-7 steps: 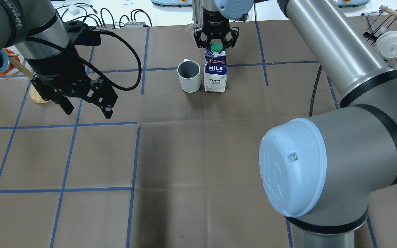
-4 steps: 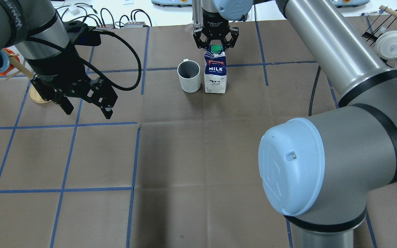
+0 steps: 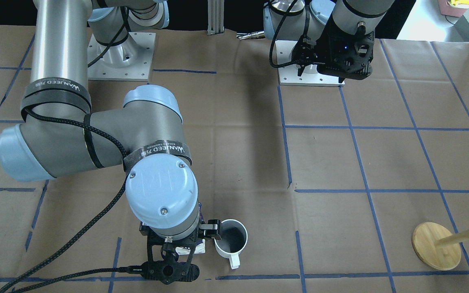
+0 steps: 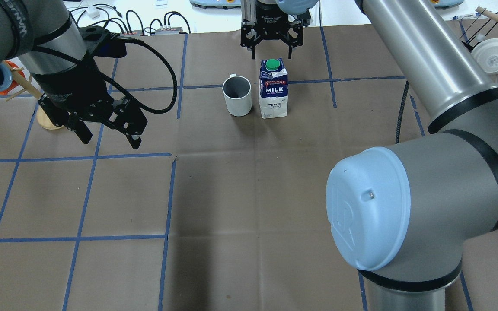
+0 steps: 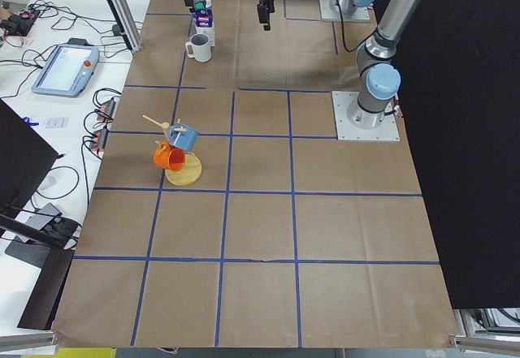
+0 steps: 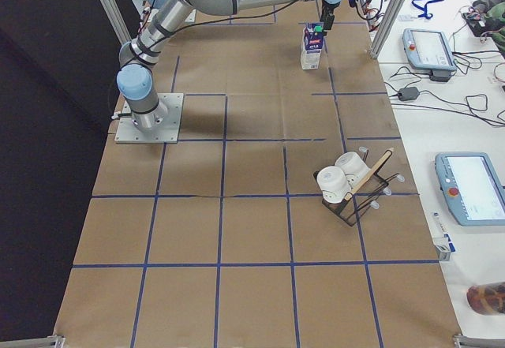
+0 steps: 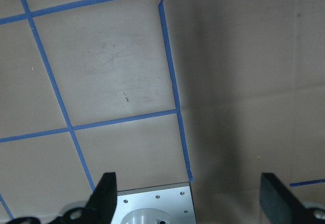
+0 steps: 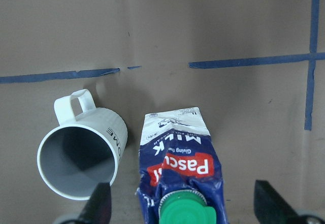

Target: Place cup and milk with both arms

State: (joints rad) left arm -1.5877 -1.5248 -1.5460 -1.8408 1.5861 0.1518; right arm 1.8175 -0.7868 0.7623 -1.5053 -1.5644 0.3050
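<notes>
The milk (image 4: 273, 88) stands upright on the worktop (image 4: 231, 194), the cup (image 4: 237, 95) just beside it at nine o'clock. The right pincer (image 4: 271, 51) hangs over it, spread and empty. The left pincer (image 4: 110, 139) gapes too. Placing looks finished; next calls for a straight lift clear.

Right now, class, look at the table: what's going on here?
Two robot arms are setting out a cup and milk. The cup and the milk stand upright side by side on the table. The right gripper hangs over the milk with its fingers spread wide, holding nothing. The left gripper hovers open and empty off to the side, away from both.
</notes>
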